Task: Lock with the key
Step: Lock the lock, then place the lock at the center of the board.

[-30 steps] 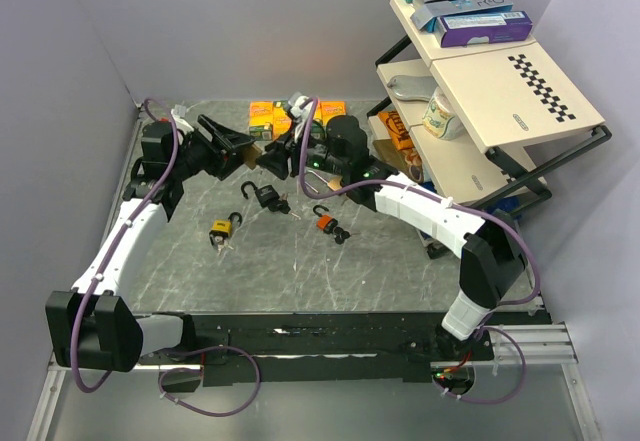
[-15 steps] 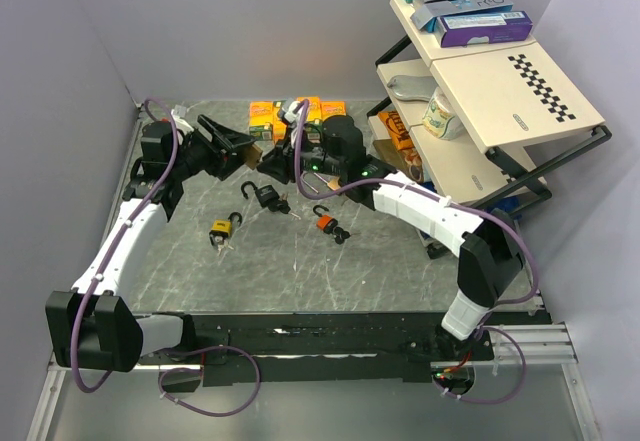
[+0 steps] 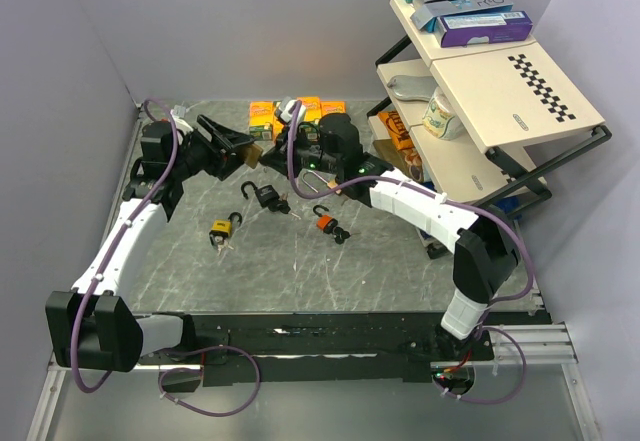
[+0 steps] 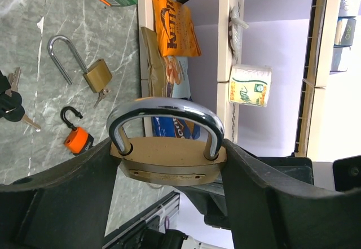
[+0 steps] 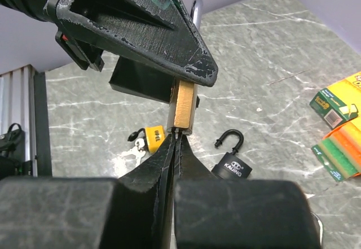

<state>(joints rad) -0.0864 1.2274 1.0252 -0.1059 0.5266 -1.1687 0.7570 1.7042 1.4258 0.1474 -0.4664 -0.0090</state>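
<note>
Brass padlock sits in the air over the far middle of the grey marbled table, gripped by its body between the left gripper's fingers. Lilac walls close the table in. A shelf rack fills the far right corner, and small cartons line the far edge. Black, yellow and orange padlocks lie open mid-table. The right gripper is pinched tight, its tips at the lock's underside; any key between them is hidden, as is the keyhole. The left arm runs up the left edge and bends inward. The right arm arcs in from the near right corner.
</note>
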